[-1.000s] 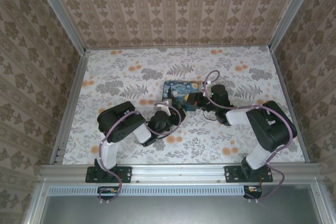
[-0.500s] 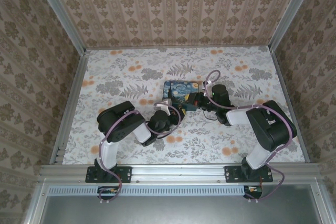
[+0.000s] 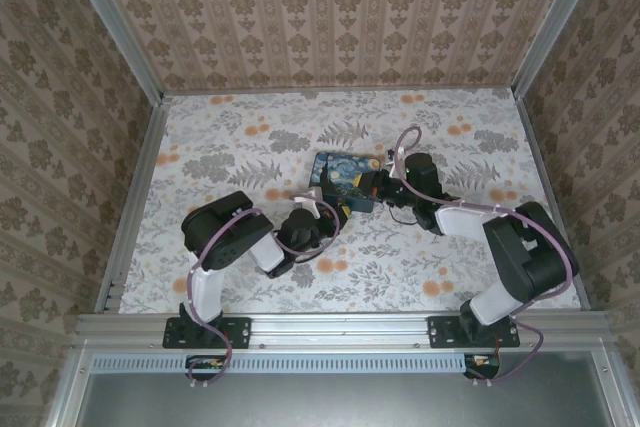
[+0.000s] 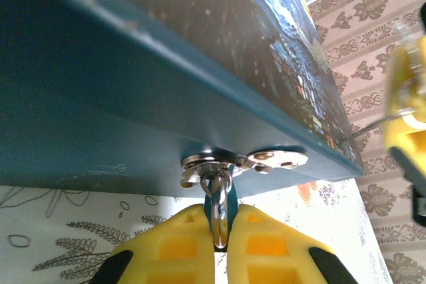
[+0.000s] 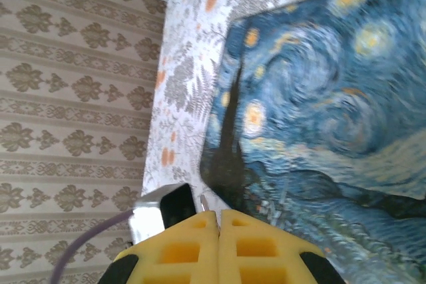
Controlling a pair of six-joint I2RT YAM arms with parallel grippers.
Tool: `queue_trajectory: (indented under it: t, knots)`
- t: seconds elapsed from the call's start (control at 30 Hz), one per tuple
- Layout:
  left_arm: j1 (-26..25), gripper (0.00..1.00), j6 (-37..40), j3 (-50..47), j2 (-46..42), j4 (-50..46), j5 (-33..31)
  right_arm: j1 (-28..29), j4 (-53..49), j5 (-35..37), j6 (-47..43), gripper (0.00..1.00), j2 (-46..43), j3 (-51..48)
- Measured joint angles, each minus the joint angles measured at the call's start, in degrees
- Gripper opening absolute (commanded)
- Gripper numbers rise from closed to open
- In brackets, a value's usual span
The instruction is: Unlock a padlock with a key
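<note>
- The left gripper (image 4: 219, 223) is clamping its yellow fingers (image 4: 176, 241) on the padlock (image 4: 219, 194). The silver shackle is sticking out just ahead of the fingertips, and the lock body is lying mostly hidden between the pads.
- Directly ahead of that gripper, the shackle is hanging through a metal hasp (image 4: 266, 159) that is sitting on the plain blue side wall of the box (image 4: 133, 111).
- The box is looming close over the left gripper, and its painted lid is running away up and to the right of it.
- The right gripper (image 5: 218, 224) is holding its yellow fingers tight against each other. Whether anything thin is being pinched between them, I cannot tell.
- Ahead and to the right of the right gripper, the starry painted lid is spreading out, with one dark corner of it lying just beyond the fingertips.
- In the top view, both grippers are reaching in at the box, which is resting on the flowered tabletop (image 3: 250, 137). The left one is working at the middle of its near side and the right one at its right side.
</note>
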Motion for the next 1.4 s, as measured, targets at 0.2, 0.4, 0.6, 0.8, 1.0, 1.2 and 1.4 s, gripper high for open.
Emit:
queue_trajectory:
  t: [0.2, 0.4, 0.6, 0.8, 1.0, 1.2, 1.4]
  knots:
    - [0.9, 0.00, -0.1, -1.1, -0.6, 0.1, 0.9, 0.0, -3.6, 0.0, -0.2, 0.00, -6.7, 0.3]
    - [1.8, 0.00, -0.6, -2.6, -1.8, 0.0, 2.2, 0.0, -4.2, -0.3, 0.3, 0.00, -13.5, -3.1]
    - [2.6, 0.00, -1.2, -3.0, -3.8, -2.6, 4.4, 0.9, -5.7, -1.6, 0.5, 0.00, -18.1, -10.0]
    - [4.2, 0.00, -1.5, -3.0, -6.1, -6.7, 8.4, 2.3, -8.0, -3.3, 0.4, 0.00, -23.3, -16.1]
    - [5.2, 0.00, -1.5, -3.0, -9.6, -11.7, 12.1, 2.4, -8.4, -4.6, 0.1, 0.00, -25.2, -21.1]
    - [5.5, 0.00, -1.5, -2.4, -12.2, -16.7, 16.0, 2.6, -7.3, -5.7, 0.1, 0.00, -24.5, -23.7]
    - [5.5, 0.00, -1.7, -2.0, -13.2, -18.9, 18.3, 2.6, -4.3, -5.1, 1.5, 0.00, -23.6, -25.7]
